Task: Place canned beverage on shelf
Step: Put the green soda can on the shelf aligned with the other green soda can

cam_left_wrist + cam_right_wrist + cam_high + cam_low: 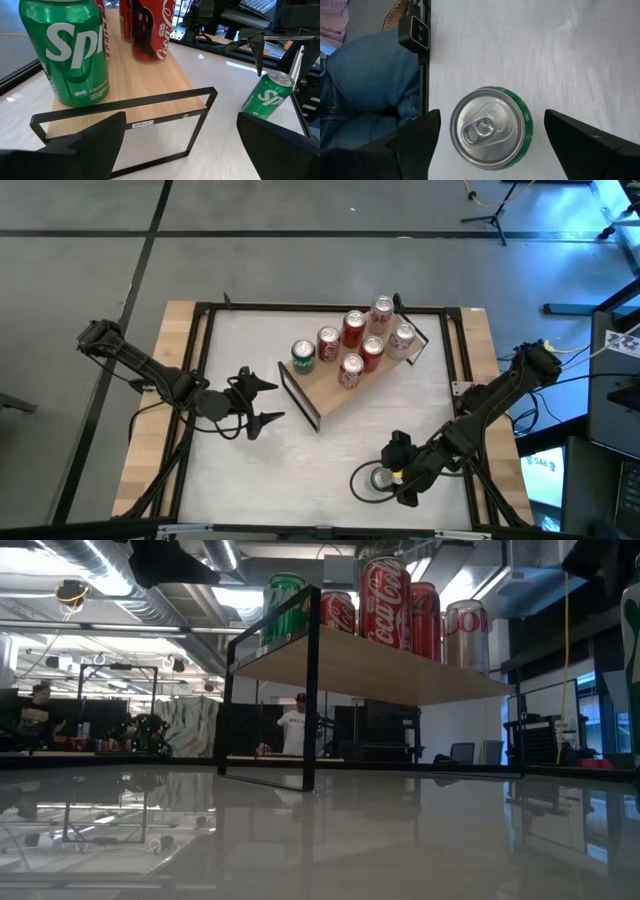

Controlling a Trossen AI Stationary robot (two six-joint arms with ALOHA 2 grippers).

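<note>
A green can (pixel 491 127) stands upright on the white tabletop near the front right; it also shows in the high view (pixel 379 479) and the left wrist view (pixel 267 97). My right gripper (pixel 490 145) hovers above it, open, one finger on either side of the can's top and neither touching. The shelf (pixel 345 375), a light-wood plank on black frame ends, stands mid-table and carries several cans, one green (pixel 75 50) and the others red or silver. My left gripper (pixel 272 402) waits open left of the shelf, facing its near frame end (pixel 125 107).
The table's black frame rail (pixel 424 65) runs close beside the can, and a person's jeans (pixel 365 85) show just beyond it. Bare white tabletop (pixel 330 450) lies between the can and the shelf. The plank's near end (pixel 150 80) has free wood beside the green can.
</note>
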